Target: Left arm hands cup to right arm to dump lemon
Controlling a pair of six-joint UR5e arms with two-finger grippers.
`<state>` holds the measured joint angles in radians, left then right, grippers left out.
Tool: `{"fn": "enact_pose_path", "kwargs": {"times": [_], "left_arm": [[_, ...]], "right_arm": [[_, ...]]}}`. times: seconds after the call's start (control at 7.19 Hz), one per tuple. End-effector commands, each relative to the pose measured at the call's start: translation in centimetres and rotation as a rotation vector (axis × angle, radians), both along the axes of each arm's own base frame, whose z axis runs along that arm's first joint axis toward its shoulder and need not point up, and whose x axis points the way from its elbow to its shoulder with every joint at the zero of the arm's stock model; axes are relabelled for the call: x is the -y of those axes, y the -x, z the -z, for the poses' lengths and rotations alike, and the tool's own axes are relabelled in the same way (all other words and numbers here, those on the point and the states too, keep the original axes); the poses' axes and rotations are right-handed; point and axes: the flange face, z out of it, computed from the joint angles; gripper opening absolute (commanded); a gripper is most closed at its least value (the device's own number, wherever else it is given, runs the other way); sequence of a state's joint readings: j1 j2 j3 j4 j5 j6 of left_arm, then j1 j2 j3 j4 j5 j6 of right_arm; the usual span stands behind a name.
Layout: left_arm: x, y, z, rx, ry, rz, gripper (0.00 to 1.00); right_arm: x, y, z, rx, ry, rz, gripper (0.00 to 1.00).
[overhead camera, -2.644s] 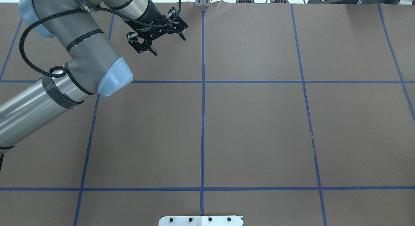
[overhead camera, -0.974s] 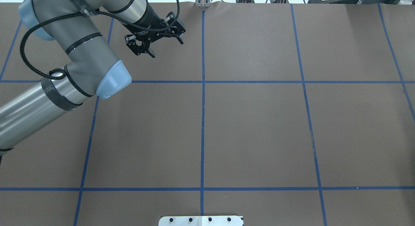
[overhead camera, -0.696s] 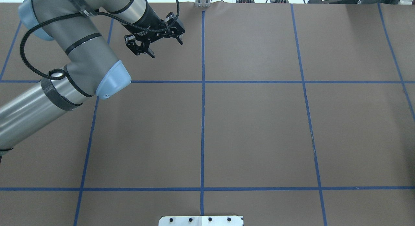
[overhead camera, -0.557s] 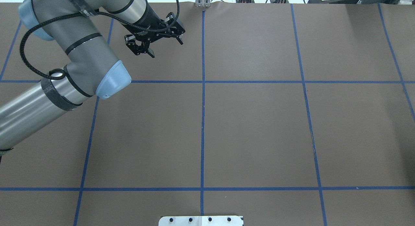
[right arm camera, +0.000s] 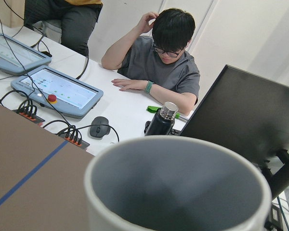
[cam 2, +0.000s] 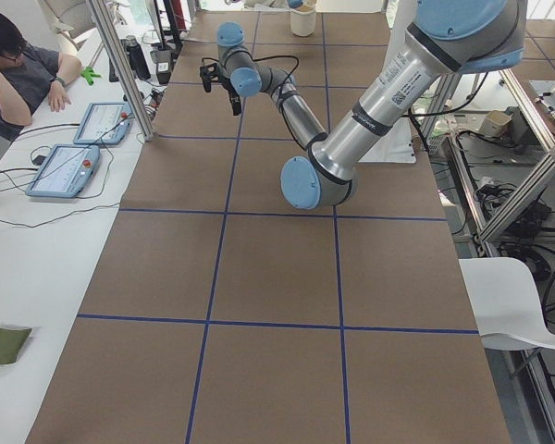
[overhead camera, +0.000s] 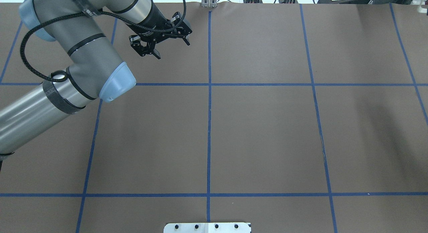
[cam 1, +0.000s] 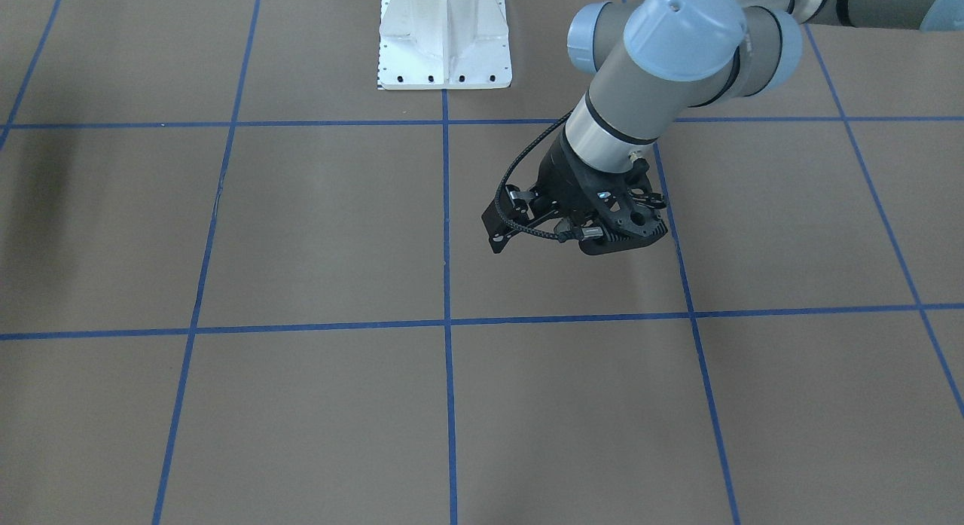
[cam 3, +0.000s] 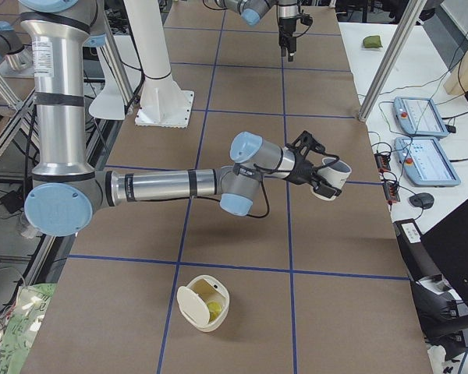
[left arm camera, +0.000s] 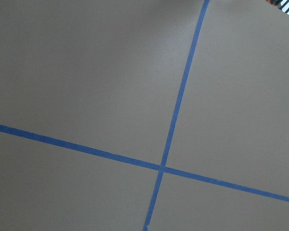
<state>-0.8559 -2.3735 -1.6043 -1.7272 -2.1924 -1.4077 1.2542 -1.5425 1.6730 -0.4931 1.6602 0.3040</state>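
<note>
My left arm's open-frame gripper (overhead camera: 170, 47) hovers open and empty over the far left of the brown table (overhead camera: 260, 136); its latticed bracket (cam 1: 610, 216) shows in the front view. In the exterior right view the white cup (cam 3: 332, 178) sits tilted at my right gripper (cam 3: 316, 173), above the table's operator-side edge. The cup's dark grey inside (right arm camera: 178, 192) fills the lower middle of the right wrist view and looks empty. No fingers show there, but the right gripper is closed on the cup. The yellow-green lemon (cam 3: 213, 309) lies in a cream round container (cam 3: 199, 300) on the table.
The white robot base (cam 1: 444, 43) stands at mid table on the robot's side. An operator (right arm camera: 168, 53) sits at the white desk with tablets (cam 3: 421, 117), a bottle (right arm camera: 161, 120) and a black monitor (right arm camera: 245, 110) beyond the table's far edge.
My left gripper has barely moved and stayed open. A soft shadow has spread over the right side of the table.
</note>
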Motion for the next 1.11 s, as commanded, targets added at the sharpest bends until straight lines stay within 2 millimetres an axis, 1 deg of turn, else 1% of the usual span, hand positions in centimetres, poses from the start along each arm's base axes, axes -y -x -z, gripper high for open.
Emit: {"fn": "enact_pose_path", "kwargs": {"times": [0.0, 0.14, 0.28, 0.42, 0.56, 0.7, 0.83, 0.97], "left_arm": [[0.0, 0.1, 0.1, -0.001, 0.000, 0.001, 1.00], [0.0, 0.1, 0.2, -0.002, -0.003, 0.000, 1.00], [0.0, 0.1, 0.6, -0.009, -0.006, -0.002, 1.00], [-0.1, 0.2, 0.9, -0.022, -0.021, -0.002, 1.00], [-0.2, 0.3, 1.3, -0.038, -0.032, -0.001, 1.00], [-0.1, 0.7, 1.7, -0.064, -0.052, 0.010, 1.00], [0.3, 1.5, 1.9, -0.070, -0.056, 0.018, 1.00], [1.1, 3.0, 2.4, -0.077, -0.059, 0.039, 1.00]], "right_arm": [[2.2, 10.3, 6.1, -0.164, -0.045, -0.028, 0.18], [3.1, 15.1, 9.7, -0.176, -0.063, -0.031, 0.18], [3.5, 20.1, 14.3, -0.177, -0.081, -0.046, 0.18], [3.0, 24.6, 17.9, -0.135, -0.078, -0.051, 0.18], [1.8, 29.0, 21.6, -0.128, -0.093, -0.068, 0.18], [0.0, 32.1, 23.4, -0.137, -0.122, -0.091, 0.18], [-1.3, 33.6, 25.0, -0.121, -0.145, -0.085, 0.18], [-2.8, 34.9, 25.8, -0.098, -0.159, -0.098, 0.18]]}}
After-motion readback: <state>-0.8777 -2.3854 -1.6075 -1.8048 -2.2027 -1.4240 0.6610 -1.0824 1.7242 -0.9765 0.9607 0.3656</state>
